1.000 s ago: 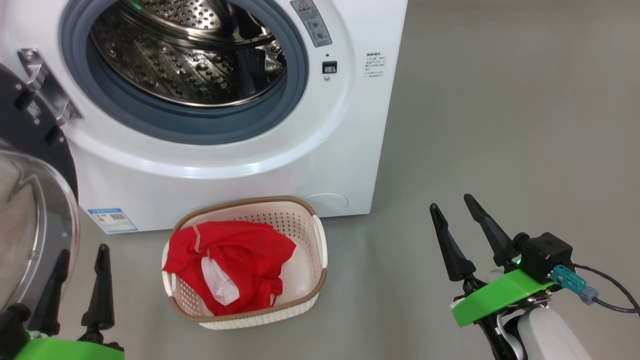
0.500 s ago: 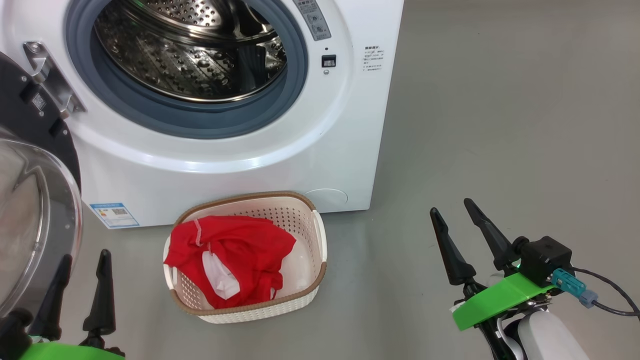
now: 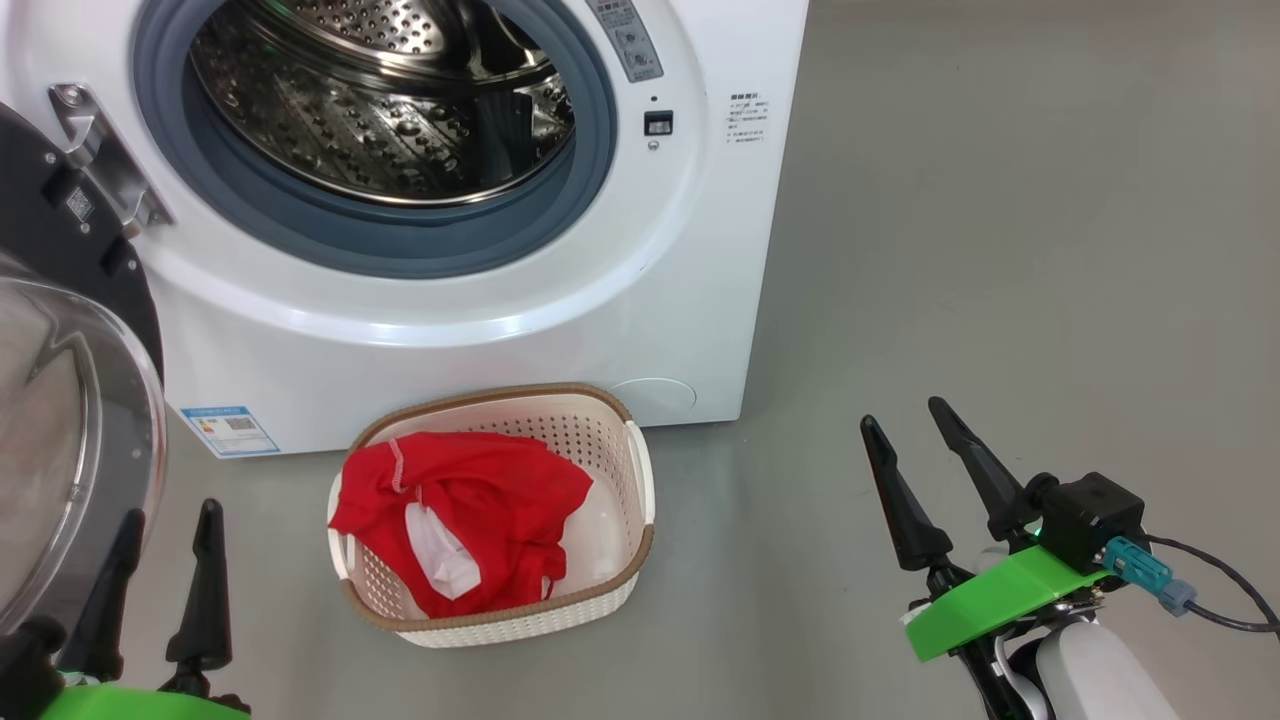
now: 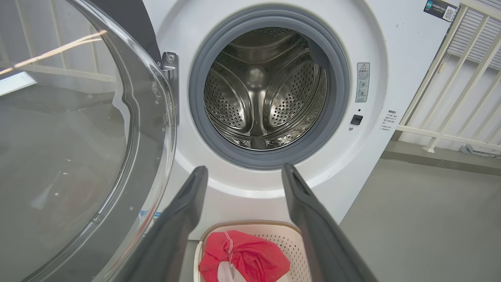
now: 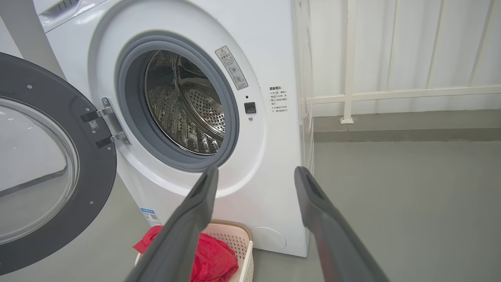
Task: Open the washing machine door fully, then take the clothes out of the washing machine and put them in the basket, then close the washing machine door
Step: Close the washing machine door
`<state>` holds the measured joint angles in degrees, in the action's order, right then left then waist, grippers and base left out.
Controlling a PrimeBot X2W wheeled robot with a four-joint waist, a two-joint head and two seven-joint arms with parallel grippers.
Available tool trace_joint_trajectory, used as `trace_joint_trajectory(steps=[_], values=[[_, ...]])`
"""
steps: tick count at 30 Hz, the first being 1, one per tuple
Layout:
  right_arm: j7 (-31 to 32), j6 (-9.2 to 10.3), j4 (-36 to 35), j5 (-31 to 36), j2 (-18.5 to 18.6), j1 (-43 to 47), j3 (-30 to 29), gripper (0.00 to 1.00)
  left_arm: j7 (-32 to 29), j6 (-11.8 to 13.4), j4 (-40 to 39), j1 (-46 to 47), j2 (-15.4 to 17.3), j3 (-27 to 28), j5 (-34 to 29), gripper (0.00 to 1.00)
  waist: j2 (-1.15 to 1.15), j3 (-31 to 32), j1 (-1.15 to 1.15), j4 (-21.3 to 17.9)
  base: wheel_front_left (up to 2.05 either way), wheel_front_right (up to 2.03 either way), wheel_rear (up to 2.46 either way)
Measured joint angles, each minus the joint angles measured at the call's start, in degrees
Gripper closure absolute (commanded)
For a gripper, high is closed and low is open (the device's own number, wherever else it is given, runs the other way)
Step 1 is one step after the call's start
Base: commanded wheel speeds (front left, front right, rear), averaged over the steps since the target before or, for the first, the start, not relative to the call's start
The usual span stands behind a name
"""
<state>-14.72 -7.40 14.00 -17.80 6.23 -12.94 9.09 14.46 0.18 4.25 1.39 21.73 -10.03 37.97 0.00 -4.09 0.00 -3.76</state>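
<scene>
I list: clothes [image 3: 480, 500] in basket [image 3: 500, 398], likely parked below empty drum [image 3: 380, 110] for short drops; door [image 3: 40, 240] open; left gripper [image 3: 170, 512], right gripper [image 3: 903, 412] wide, empty.

Your head view crops the washing machine [image 3: 480, 300] at the top edge, so the upper part of the drum [image 3: 380, 110] is lost to you. The washing machine door [image 3: 70, 430] runs off the left edge, and you get only part of its glass bowl. The printed text [image 3: 749, 108] and the blue label [image 3: 230, 428] are too small to read. In the basket [image 3: 585, 445], the clothes [image 3: 480, 495] cover much of the floor, so whatever lies under them is hidden. Your left hand [image 3: 169, 512] is cut off at the bottom edge just below its fingers. In the left wrist view, those fingers [image 4: 313, 219] block the basket's sides, and the bottom edge slices it off.
</scene>
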Motion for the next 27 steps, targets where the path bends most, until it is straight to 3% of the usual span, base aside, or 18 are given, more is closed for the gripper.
trace_joint_trajectory(steps=[27], values=[[0.0, 0.00, 0.2, 0.0, 0.1, 0.0, 0.1, 0.00, 0.0, 0.1, 0.0, 0.0, 0.0, -0.4, 0.0, 0.00, 0.00, 0.3, 0.00, 0.7, 0.00, 0.00, 0.00]])
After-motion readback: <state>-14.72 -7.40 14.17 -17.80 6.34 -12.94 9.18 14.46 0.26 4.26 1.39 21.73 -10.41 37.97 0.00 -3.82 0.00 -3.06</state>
